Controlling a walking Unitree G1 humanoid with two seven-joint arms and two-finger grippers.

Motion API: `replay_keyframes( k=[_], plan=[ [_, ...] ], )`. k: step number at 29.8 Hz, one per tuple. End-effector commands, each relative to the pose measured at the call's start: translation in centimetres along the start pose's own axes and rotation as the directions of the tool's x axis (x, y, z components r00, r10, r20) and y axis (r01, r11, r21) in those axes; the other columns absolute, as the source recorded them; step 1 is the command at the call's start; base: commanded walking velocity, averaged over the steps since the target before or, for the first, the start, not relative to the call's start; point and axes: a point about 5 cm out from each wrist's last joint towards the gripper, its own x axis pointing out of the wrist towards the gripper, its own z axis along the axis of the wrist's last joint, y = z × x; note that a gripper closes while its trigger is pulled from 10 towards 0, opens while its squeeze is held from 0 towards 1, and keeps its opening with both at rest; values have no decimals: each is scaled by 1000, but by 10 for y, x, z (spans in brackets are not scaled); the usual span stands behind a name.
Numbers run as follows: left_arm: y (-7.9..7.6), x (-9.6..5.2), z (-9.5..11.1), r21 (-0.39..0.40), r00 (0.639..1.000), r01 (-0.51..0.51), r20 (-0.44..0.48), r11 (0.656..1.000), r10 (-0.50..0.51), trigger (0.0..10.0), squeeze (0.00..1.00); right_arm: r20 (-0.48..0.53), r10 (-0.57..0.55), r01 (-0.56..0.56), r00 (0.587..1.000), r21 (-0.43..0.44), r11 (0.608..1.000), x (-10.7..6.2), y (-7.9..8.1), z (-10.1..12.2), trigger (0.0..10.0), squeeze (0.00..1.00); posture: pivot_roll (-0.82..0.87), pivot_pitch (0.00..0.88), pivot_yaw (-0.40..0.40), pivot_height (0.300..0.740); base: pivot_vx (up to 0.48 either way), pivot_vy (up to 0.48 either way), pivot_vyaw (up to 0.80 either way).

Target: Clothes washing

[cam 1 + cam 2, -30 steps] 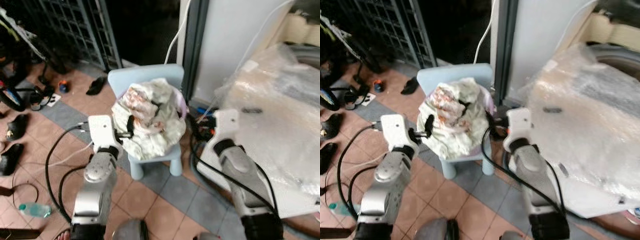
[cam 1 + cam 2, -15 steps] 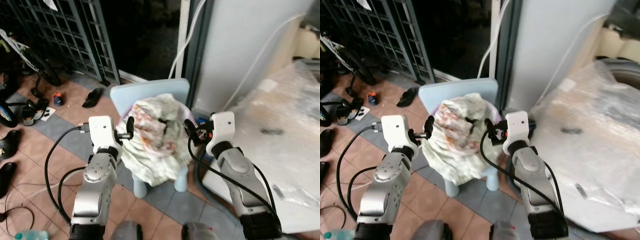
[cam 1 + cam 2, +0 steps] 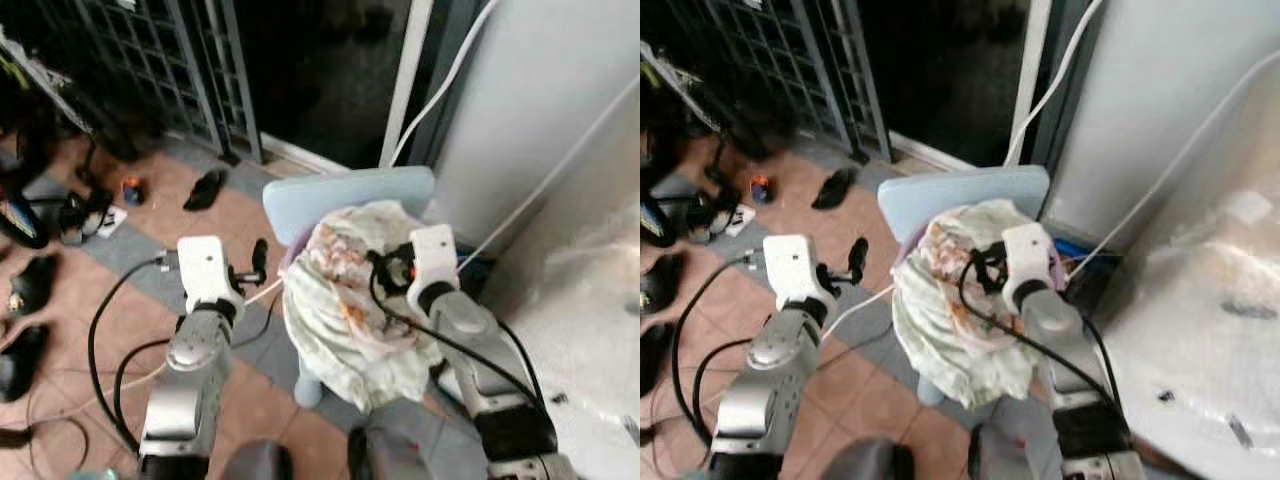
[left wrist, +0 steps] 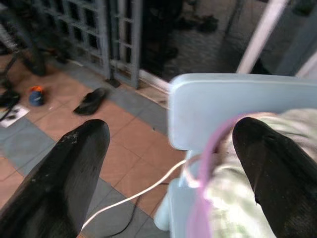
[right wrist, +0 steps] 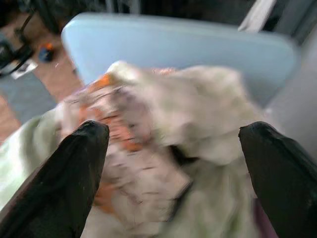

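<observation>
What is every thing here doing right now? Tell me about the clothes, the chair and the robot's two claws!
Pile of clothes: heaped on the chair, hanging over its front edge.
Light blue chair: upright, seat covered by the clothes.
Left gripper: open, in the air beside the chair, touching nothing.
Right gripper: open, fingers over the top of the pile.
White cable: lying loose across the tiled floor.
</observation>
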Motion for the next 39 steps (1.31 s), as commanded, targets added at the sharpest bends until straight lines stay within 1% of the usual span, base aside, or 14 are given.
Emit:
replay_keyframes(
  k=[1,2,9,13,18,23,28,29,30,31,32,33,36,39],
  plan=[
    [2,-3,-2,2,1000,-8,-16,1000,8,10000,0,-50,20,-20,999,6,1000,0,6,-8,10000,0,29,172,25,740,0,0,0],
    [3,-5,-4,17,1000,-10,-24,1000,10,10000,0,-90,22,-23,996,-7,1000,1,6,-14,10000,0,34,179,21,740,292,-240,0],
    [5,-14,-7,3,998,-40,-47,999,40,10000,0,-170,34,-29,985,29,999,0,-1,-25,10000,0,48,191,13,740,216,-202,0],
    [7,-16,-8,-6,997,-61,-52,998,60,10000,0,-194,112,-106,975,37,994,2,7,-25,10000,0,49,202,8,740,0,0,0],
    [0,-23,-10,-12,996,-56,-67,998,55,10000,0,-273,272,-269,923,50,962,-6,23,-38,10000,0,68,219,0,740,0,0,0],
    [2,-31,-11,-5,994,-64,-86,998,63,10000,0,-298,293,-291,909,50,955,-3,30,-45,10000,0,94,237,-8,740,0,0,0],
    [6,-39,-10,0,993,-79,-91,997,79,10000,0,-274,282,-280,919,47,959,6,36,-43,10000,0,127,262,-17,740,0,0,0],
    [8,-43,-10,5,991,-89,-96,996,89,10000,0,-267,282,-281,922,43,959,11,41,-42,8392,0,137,268,-17,740,0,0,0],
    [10,-45,-9,8,990,-96,-99,995,96,10000,0,-263,284,-283,922,41,958,13,44,-41,8392,0,141,270,-16,740,0,0,0],
    [12,-48,-10,11,989,-104,-105,995,104,10000,0,-259,272,-273,927,30,961,17,48,-41,3137,0,147,276,-13,740,0,0,0],
    [13,-50,-10,13,988,-109,-110,994,110,10000,0,-255,263,-266,930,22,964,19,50,-40,3137,0,150,282,-11,740,0,0,0],
    [13,-53,-11,15,987,-113,-116,994,114,10000,0,-251,253,-255,934,25,967,23,53,-39,0,0,155,297,-8,740,0,0,0],
    [14,-62,-12,6,984,-119,-135,993,119,10000,0,-246,229,-227,942,39,973,31,64,-35,0,0,165,306,-4,740,0,0,0],
    [12,-67,-12,-4,982,-118,-150,993,116,10000,0,-232,180,-174,956,45,984,38,65,-32,0,0,171,318,-6,740,0,0,0]
  ],
)
